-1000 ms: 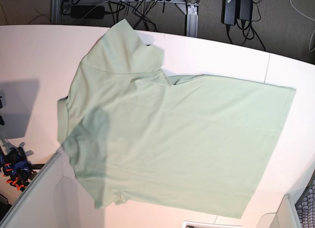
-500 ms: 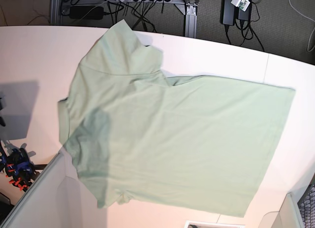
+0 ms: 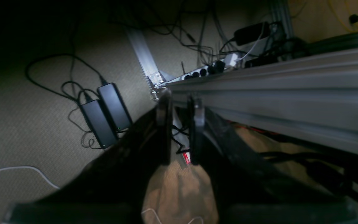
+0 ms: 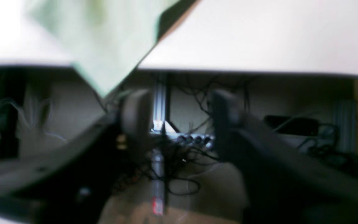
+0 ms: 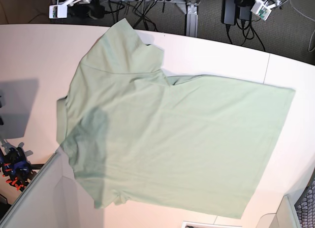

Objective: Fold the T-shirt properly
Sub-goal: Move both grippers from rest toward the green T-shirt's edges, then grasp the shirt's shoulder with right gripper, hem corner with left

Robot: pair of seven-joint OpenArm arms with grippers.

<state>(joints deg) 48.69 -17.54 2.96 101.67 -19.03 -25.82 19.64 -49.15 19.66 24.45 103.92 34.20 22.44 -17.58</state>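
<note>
Two claws are in play, and you should read each camera in turn. From the left wrist view, your left claw (image 3: 179, 102) hangs past the far edge of the desk (image 3: 291, 90), pointing toward the carpet where two black power bricks (image 3: 106, 113) and a tangle of cables lie; its fingers (image 3: 164, 124) stand close together with only a narrow slit between them, and nothing sits in that slit, so it holds nothing. No shirt shows here at all, which suggests this arm is parked clear of the cloth rather than working it. From the right wrist view, blurred as it is, your right claw (image 4: 176, 115) is spread wide and empty, its dark fingers (image 4: 135, 118) framing the metal leg and cables under the desk; a corner of the T-shirt (image 4: 104, 46) hangs over the desk edge just above and to one side of it, not between the fingers. That wide spread probably readies it to take that sleeve. From the base view, the T-shirt (image 5: 167, 134) lies flat and unfolded across the desk (image 5: 29, 55), one sleeve reaching the far edge, the hem toward the view's right, so every fold remains ahead of you.
</note>
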